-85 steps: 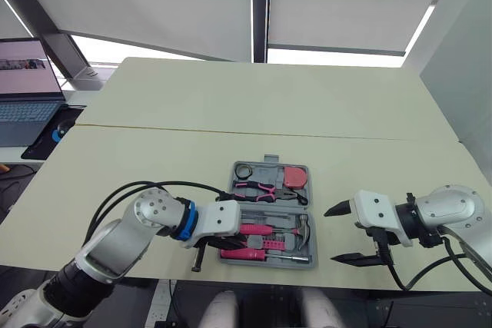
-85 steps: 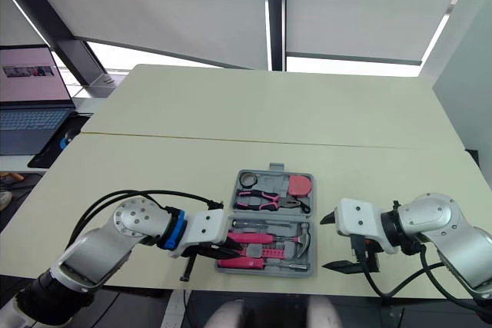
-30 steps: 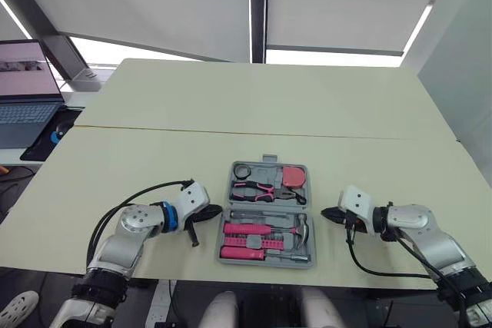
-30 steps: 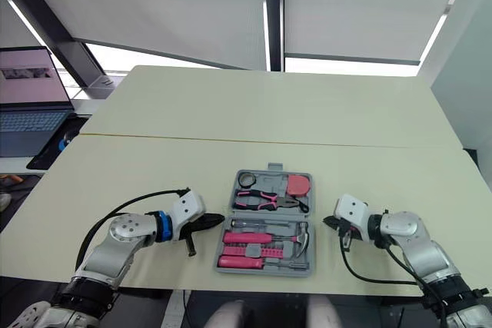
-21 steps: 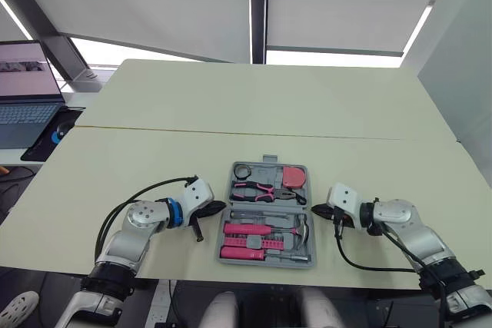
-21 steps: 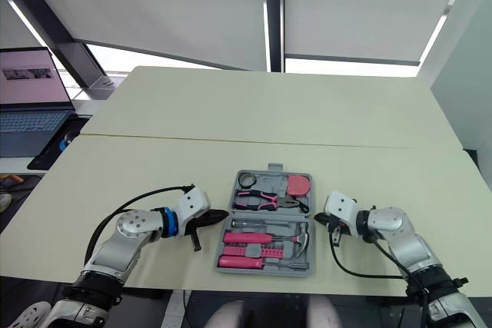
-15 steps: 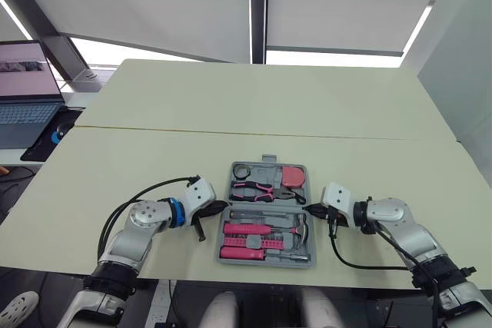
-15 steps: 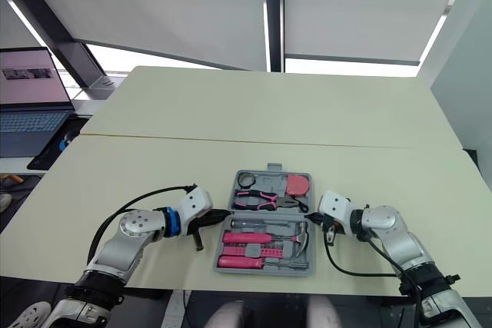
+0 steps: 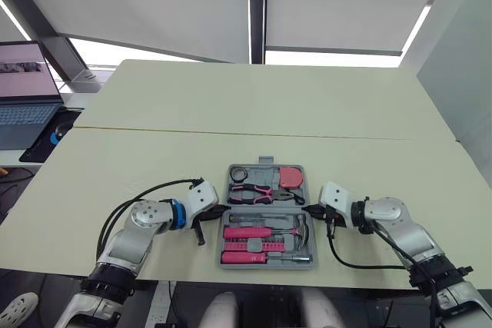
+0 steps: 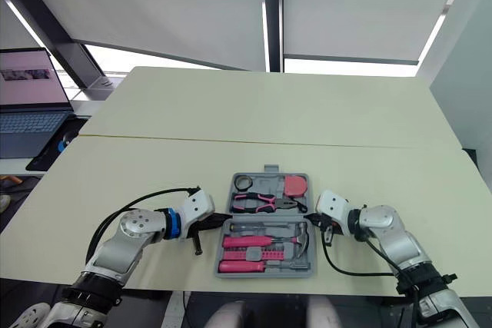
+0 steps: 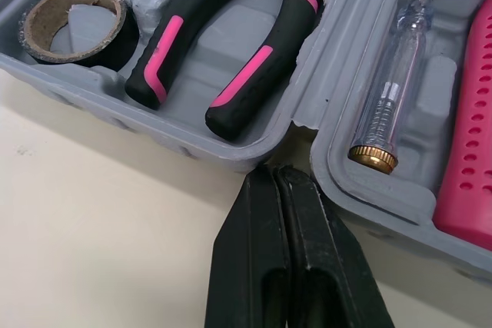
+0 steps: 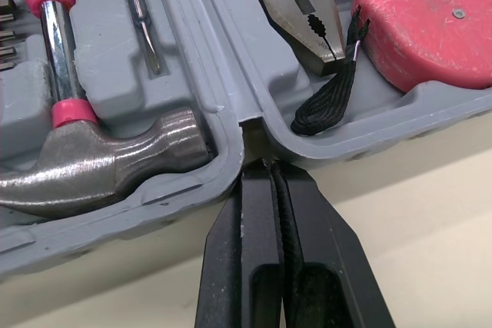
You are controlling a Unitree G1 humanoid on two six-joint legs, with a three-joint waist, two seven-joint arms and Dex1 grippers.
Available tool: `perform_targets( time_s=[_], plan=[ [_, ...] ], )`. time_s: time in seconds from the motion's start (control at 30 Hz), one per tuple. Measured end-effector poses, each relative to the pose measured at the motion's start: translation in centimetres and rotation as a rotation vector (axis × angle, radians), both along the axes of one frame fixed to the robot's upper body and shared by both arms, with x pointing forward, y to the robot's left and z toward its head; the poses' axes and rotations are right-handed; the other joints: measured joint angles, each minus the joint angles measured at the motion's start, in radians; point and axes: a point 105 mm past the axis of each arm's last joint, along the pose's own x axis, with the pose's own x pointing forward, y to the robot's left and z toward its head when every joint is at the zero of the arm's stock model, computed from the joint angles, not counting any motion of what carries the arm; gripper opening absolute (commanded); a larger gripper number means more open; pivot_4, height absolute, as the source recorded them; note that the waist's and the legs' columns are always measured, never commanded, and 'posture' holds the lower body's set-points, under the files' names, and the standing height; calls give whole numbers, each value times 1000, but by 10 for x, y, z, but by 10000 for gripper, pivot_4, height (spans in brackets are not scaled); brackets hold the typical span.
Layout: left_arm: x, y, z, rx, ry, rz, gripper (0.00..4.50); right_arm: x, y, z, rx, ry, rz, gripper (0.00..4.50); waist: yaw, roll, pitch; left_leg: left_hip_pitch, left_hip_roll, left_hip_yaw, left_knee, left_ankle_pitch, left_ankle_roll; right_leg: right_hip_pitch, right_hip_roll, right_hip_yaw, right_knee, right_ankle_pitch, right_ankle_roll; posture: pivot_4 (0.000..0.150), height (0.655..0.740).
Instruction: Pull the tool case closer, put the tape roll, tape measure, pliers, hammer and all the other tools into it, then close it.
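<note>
The grey tool case (image 9: 267,264) lies open and flat near the table's front edge. Its far half holds the tape roll (image 9: 240,173), pink-handled pliers (image 9: 257,190) and red tape measure (image 9: 291,177). The near half holds the hammer (image 9: 297,228), a tester screwdriver (image 11: 392,97) and pink tools. My left gripper (image 9: 221,210) is shut, its tips (image 11: 278,178) at the notch between the halves on the case's left side. My right gripper (image 9: 305,209) is shut too, its tips (image 12: 269,170) at the matching notch on the right, between the hammer head (image 12: 100,167) and the tape measure (image 12: 430,24).
A laptop (image 9: 27,97) and a black pad (image 9: 58,132) sit beyond the table's far left edge. A seam (image 9: 269,134) crosses the table behind the case. The table's front edge runs just in front of the case.
Both shut grippers have come down close to the table, and now their tips meet the case's two side notches. The case has hardly shifted.
</note>
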Motion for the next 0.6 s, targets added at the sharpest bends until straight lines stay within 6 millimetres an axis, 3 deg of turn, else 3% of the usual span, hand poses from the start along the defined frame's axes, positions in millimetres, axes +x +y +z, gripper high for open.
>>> perform_targets(
  time_s=[0.6],
  plan=[
    [-9, -4, -2, 13, 12, -26, 0, -20, -1, -3, -18, 80, 28, 392, 1, 1, 0, 0, 0, 0, 0, 0, 0, 0, 0, 0, 0, 0, 0, 1500, 7400]
  ],
)
